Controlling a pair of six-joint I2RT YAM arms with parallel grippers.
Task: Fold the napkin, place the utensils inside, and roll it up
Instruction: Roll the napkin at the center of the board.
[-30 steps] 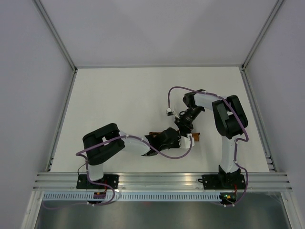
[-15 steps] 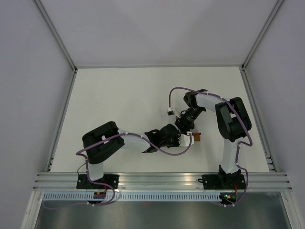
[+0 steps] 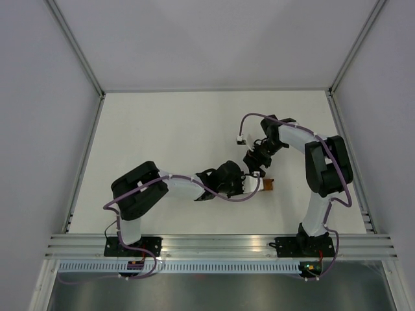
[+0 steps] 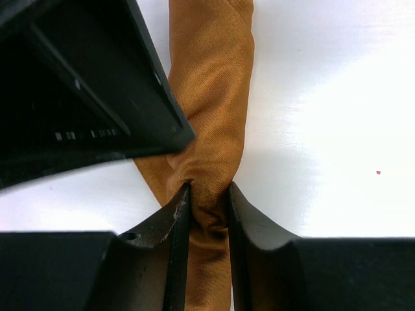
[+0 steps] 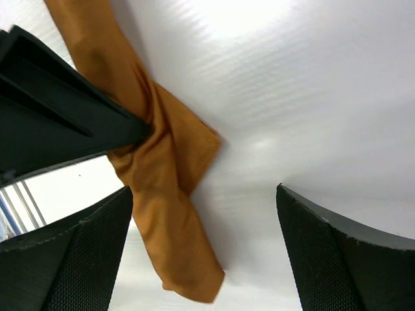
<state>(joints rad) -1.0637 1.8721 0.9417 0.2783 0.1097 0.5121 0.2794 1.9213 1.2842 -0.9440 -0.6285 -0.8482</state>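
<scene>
I read the left pincer [image 4: 206, 194] as clamped on the napkin [image 4: 211, 84]. Both its fingers press into the orange cloth, which bunches in the narrow gap between them. The napkin is not a flat square. It is a slim roll running straight out ahead of that pincer and back underneath it toward the wrist. A looser flap pokes out to one side just where the fingers bite.

The right pincer [image 5: 202, 189] stands wide open with nothing in it. The free end of the roll lies on the white table [image 3: 168, 129] below it, closer to one finger than the other and touching neither.

By my reckoning the task is nearly done: the folding and the rolling both look complete. I cannot confirm the utensils. No metal shows in any view, and the cloth hides its own core, so I can only suppose they are wrapped inside.

What seems left is small. That side flap may want tucking so the roll holds its shape, and then the left pincer has to let go and back off without dragging the roll open.
</scene>
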